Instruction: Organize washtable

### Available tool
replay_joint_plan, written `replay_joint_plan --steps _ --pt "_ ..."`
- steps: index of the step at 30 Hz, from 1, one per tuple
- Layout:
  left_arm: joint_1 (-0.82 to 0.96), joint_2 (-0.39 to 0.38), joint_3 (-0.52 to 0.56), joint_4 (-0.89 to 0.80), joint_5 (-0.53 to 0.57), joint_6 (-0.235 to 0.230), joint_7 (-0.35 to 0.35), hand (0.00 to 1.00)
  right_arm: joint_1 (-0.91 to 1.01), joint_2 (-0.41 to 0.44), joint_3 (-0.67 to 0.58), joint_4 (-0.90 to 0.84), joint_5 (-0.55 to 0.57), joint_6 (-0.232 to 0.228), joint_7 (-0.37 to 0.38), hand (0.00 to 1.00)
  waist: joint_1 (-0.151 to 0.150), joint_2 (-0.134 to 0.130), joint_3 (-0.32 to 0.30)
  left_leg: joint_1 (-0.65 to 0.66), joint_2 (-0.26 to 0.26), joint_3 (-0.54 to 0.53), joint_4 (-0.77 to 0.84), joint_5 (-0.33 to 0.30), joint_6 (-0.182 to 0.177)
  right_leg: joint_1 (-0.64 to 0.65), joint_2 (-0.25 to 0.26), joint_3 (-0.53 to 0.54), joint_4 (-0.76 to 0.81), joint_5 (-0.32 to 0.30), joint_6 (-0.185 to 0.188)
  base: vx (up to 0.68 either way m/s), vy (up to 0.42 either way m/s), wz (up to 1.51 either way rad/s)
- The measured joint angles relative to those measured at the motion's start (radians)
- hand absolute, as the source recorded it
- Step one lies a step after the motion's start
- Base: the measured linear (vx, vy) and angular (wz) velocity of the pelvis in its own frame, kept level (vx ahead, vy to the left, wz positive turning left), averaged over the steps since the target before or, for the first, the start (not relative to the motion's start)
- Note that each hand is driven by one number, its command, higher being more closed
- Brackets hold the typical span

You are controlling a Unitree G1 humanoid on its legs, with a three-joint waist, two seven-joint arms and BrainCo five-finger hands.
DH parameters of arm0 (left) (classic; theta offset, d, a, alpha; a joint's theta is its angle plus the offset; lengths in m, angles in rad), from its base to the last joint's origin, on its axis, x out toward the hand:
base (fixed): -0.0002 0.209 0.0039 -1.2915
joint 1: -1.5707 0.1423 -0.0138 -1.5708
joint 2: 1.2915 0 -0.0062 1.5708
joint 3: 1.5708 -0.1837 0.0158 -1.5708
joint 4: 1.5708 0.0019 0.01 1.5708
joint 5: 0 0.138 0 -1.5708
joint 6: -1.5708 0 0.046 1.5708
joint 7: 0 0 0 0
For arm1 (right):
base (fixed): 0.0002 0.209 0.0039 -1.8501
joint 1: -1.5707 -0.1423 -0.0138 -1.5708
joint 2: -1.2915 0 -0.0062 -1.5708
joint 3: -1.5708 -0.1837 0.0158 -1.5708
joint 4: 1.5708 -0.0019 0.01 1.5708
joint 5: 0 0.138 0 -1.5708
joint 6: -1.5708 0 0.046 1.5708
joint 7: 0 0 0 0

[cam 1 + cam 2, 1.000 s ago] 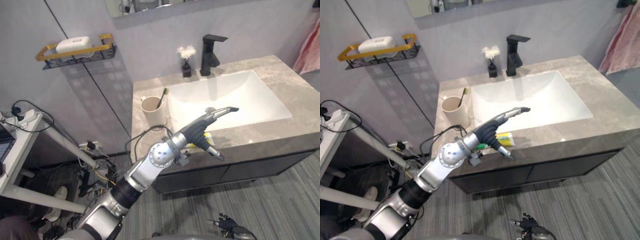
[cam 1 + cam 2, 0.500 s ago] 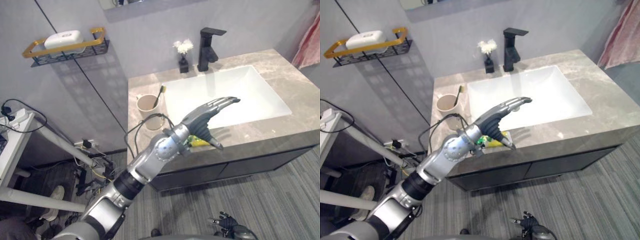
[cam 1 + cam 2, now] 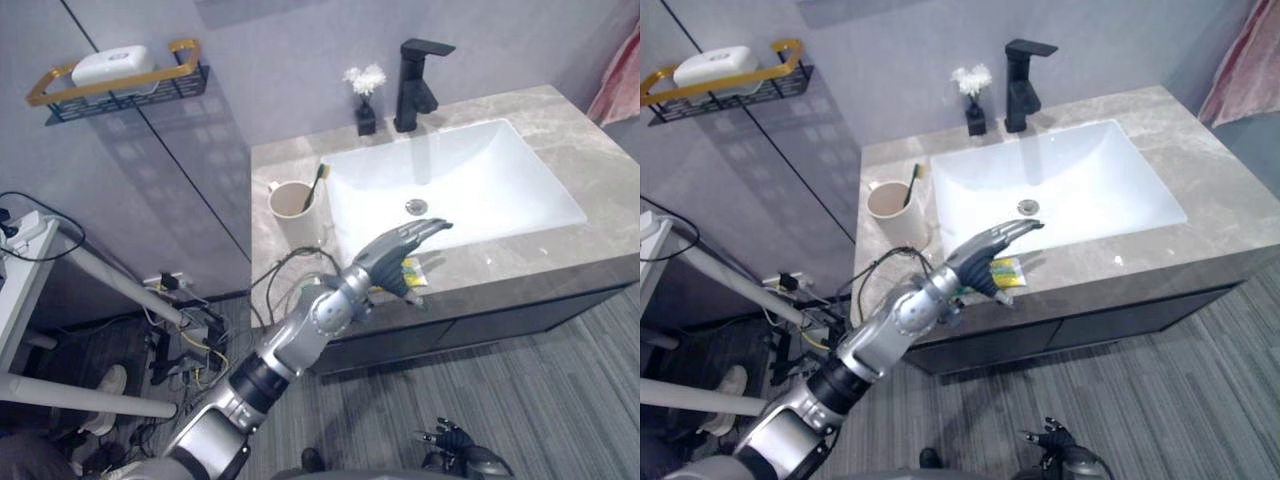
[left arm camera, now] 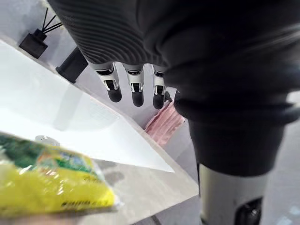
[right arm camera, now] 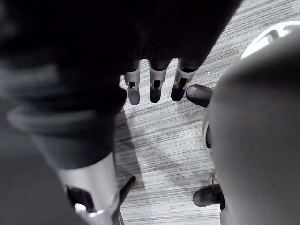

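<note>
Eye views: head-mounted, looking steeply down at the washtable (image 3: 550, 112) from beyond its front edge; both share sink (image 3: 470, 185), tap (image 3: 413, 75) and left hand (image 3: 398, 256). Left wrist view: very close, facing along that hand across the sink. Right wrist view: faces the floor (image 5: 154, 140).

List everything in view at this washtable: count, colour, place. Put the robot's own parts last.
counter: one, grey stone, set against the wall
sink: one, white, sunk into the counter
faucet: one, black, behind the sink
vase of flowers: one, black with white blooms, beside the faucet
cup: one, beige, on the counter left of the sink
toothbrush: one, green handle, standing in the cup
packet: one, yellow and green, on the counter's front edge
shelf: one, black wire with a gold rail, on the wall
soap bar: one, white, on the shelf
towel: one, pink, hanging far right
left hand: open, over the packet
right hand: open, low near the floor
</note>
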Motion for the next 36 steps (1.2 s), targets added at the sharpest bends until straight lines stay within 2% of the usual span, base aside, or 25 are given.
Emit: replay_joint_plan --steps 6,11,25,30,36 --pt "0.052 0.022 0.002 0.083 0.015 0.001 -0.001 0.0 0.007 0.016 -0.01 -0.035 -0.001 -0.002 0.0 0.0 -0.001 -0.009 0.026 0.001 0.005 0.003 0.016 -0.001 -0.001 0.006 0.004 0.004 -0.007 0.003 -0.005 0.0 -0.001 -0.02" --pt "0.072 0.021 0.064 0.097 0.054 -0.006 0.029 0.0 0.007 0.018 -0.008 -0.044 -0.002 -0.002 0.0 0.0 -0.001 -0.022 0.037 -0.001 0.014 0.008 0.015 -0.001 -0.001 0.004 0.019 0.004 -0.03 0.015 -0.016 -0.01 -0.005 -0.02" --pt "0.101 0.021 0.155 0.101 0.063 -0.001 0.068 0.0 0.013 0.018 0.023 -0.065 -0.013 -0.003 0.001 0.0 -0.001 -0.022 0.038 0.007 0.01 0.01 -0.003 -0.001 -0.001 0.024 0.033 -0.002 -0.063 0.03 -0.017 0.0 -0.002 0.0" --pt "0.113 0.022 0.156 0.097 0.073 -0.003 0.089 0.0 0.013 0.017 0.058 -0.065 -0.015 -0.009 0.0 0.0 -0.001 -0.023 0.038 0.015 0.006 0.001 -0.006 -0.001 -0.001 0.042 0.032 -0.018 -0.075 0.03 -0.017 0.0 0.002 0.06" --pt "0.143 0.023 0.158 0.011 0.081 0.005 0.091 0.0 0.015 0.016 0.059 -0.06 -0.015 -0.018 0.001 0.0 0.005 -0.022 0.038 -0.001 0.002 -0.004 -0.005 0.0 0.0 0.023 0.018 -0.023 -0.055 0.03 -0.016 -0.01 0.015 0.03"
